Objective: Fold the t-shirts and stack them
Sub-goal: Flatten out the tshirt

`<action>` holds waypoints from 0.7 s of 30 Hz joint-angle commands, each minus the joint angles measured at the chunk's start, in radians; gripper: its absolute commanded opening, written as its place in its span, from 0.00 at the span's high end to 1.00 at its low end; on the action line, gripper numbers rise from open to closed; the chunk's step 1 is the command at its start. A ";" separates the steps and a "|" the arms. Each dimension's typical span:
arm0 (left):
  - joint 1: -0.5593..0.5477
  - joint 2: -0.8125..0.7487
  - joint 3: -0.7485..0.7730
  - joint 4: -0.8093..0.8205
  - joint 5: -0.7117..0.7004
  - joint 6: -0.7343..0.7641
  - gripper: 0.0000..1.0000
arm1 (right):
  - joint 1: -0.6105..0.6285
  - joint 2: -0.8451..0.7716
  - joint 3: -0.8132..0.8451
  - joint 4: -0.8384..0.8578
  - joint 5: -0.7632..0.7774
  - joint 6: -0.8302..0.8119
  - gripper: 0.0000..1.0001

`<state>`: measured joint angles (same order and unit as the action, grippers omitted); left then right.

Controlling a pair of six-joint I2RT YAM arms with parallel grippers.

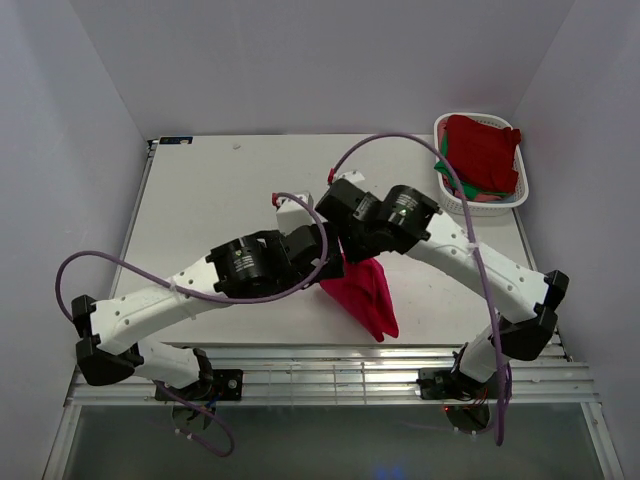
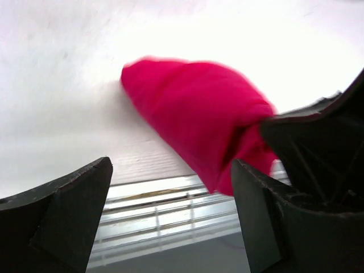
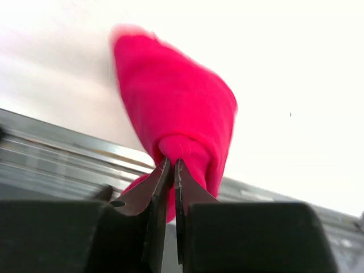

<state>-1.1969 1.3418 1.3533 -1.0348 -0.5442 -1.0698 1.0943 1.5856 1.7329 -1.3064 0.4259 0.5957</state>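
A crimson t-shirt (image 1: 366, 295) hangs bunched above the table's near edge, a fold of it pinched in my right gripper (image 3: 172, 162), which is shut on the cloth (image 3: 170, 96). My left gripper (image 2: 170, 165) is wide open just beside the same shirt (image 2: 193, 114), with nothing between its fingers (image 2: 74, 199). In the top view both wrists crowd over the upper end of the cloth and hide the grip. More t-shirts, dark red (image 1: 485, 150) with a bit of green (image 1: 458, 187) under it, lie piled in the basket.
The white slotted basket (image 1: 452, 205) stands at the table's back right corner. Metal rails (image 1: 330, 365) run along the near edge below the hanging shirt. The two grippers meet closely at mid-table.
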 commanded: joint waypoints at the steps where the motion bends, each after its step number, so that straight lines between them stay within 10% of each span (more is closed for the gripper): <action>1: 0.025 0.056 0.148 -0.094 -0.040 0.105 0.04 | 0.049 -0.039 0.287 -0.001 -0.006 -0.068 0.87; 15: 0.039 0.046 0.224 0.019 0.079 0.232 0.05 | 0.026 0.053 0.372 0.026 -0.065 -0.096 0.85; 21: 0.037 0.026 0.009 0.149 0.208 0.194 0.03 | 0.042 -0.010 -0.153 0.120 -0.148 0.028 0.75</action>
<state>-1.1362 1.3243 1.4330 -1.0389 -0.4961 -0.9005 1.0805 1.5608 1.8034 -1.3293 0.4011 0.5854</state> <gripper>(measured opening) 0.956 0.231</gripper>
